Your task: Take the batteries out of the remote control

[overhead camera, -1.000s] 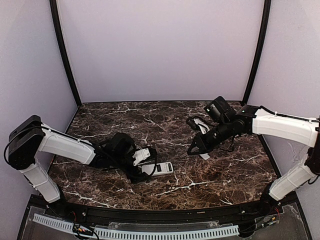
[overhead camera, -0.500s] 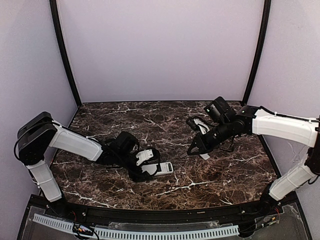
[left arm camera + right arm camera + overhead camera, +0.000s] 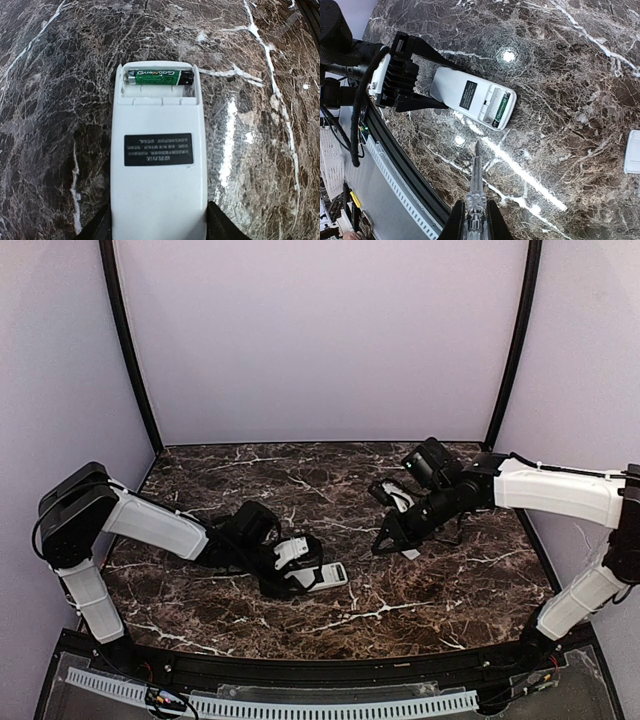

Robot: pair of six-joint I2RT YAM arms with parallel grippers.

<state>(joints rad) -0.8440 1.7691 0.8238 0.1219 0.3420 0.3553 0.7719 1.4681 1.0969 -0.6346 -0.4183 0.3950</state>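
On the dark, white-veined marble tabletop (image 3: 440,590), walled in lilac, my left hand (image 3: 300,572) clamps the remote control (image 3: 159,185); my right hand (image 3: 475,225) grips a clear probe (image 3: 476,170).

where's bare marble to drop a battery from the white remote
Free: the back strip of the dark marble table along the purple wall, and the front, centre to right. Crowded: the middle, where the left gripper clamps the slim white plastic remote control and the right gripper aims its thin clear-handled tool near the small white square cover plate.

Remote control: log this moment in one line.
left gripper: shut on remote control | compartment: open, one battery inside | right gripper: shut on slim tool, hovering
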